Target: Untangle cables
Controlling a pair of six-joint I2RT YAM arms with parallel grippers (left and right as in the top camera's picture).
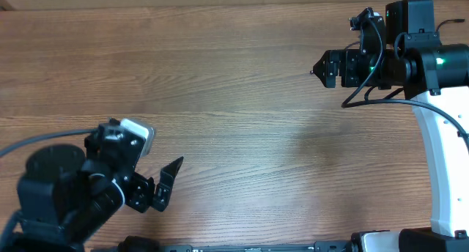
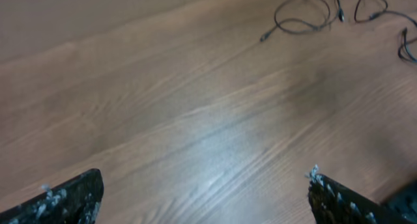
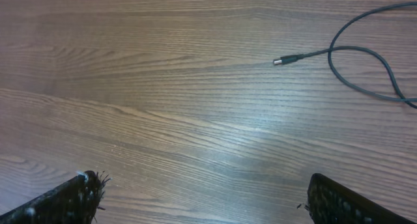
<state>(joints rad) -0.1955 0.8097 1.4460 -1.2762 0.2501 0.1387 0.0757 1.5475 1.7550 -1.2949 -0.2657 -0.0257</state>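
Note:
Thin black cables (image 2: 306,19) lie looped on the wooden table, far ahead and to the right in the left wrist view; another cord (image 2: 407,48) shows at the right edge. In the right wrist view one black cable (image 3: 365,51) curls at the upper right, its small plug (image 3: 283,60) pointing left. Arm cables show in the overhead view. My left gripper (image 1: 165,184) (image 2: 205,198) sits at the table's near left, open and empty. My right gripper (image 1: 321,70) (image 3: 202,198) hangs at the far right, open with only bare wood between its fingers.
The wooden table (image 1: 242,127) fills the overhead view. The right arm's white base (image 1: 443,164) stands along the right edge, with thick black arm wires (image 1: 366,94) hanging beside it. The left arm's dark body (image 1: 66,186) fills the near left corner.

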